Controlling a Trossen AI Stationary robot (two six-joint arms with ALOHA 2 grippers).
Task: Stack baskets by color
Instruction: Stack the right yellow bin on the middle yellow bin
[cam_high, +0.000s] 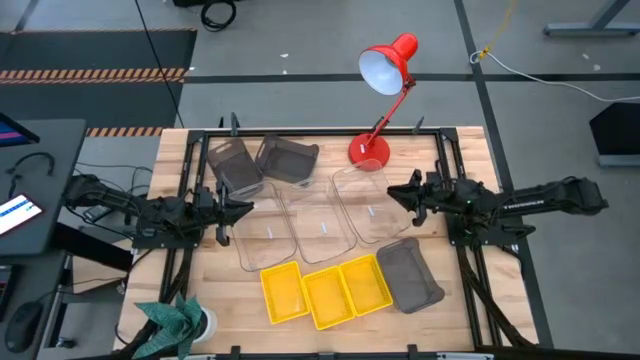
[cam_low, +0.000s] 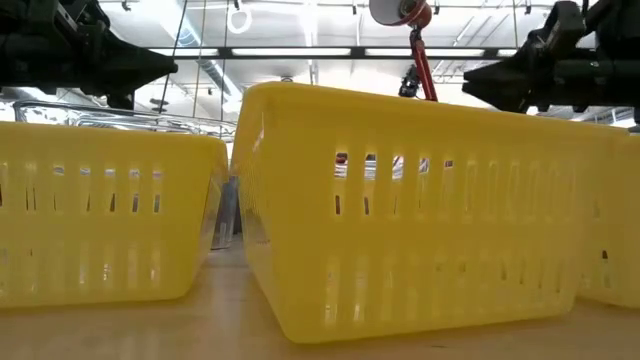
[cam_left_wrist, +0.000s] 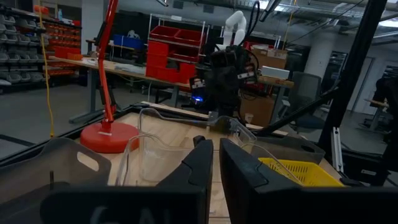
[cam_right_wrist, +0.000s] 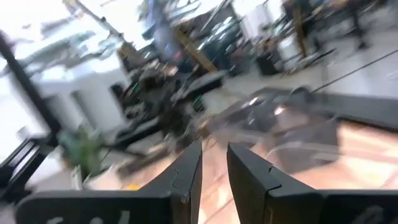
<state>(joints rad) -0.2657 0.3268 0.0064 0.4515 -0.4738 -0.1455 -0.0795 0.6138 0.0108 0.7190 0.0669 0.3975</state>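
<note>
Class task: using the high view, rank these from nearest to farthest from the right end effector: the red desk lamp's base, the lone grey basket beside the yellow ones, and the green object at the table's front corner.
1. Red desk lamp's base, behind the right end effector.
2. Lone grey basket, in front, clearly farther.
3. Green object, far front-left corner.

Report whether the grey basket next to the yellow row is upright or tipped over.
Upright. In the high view the grey basket sits flat on the table, open top facing up, its rim and floor visible, beside the yellow baskets.

I see three baskets (cam_high: 325, 292) side by side along the table's (cam_high: 465, 310) front edge, three more (cam_high: 318, 222) in a row behind them. The lamp (cam_high: 370, 148) stands at the back; two baskets (cam_high: 262, 162) sit to its left, perhaps touching.
</note>
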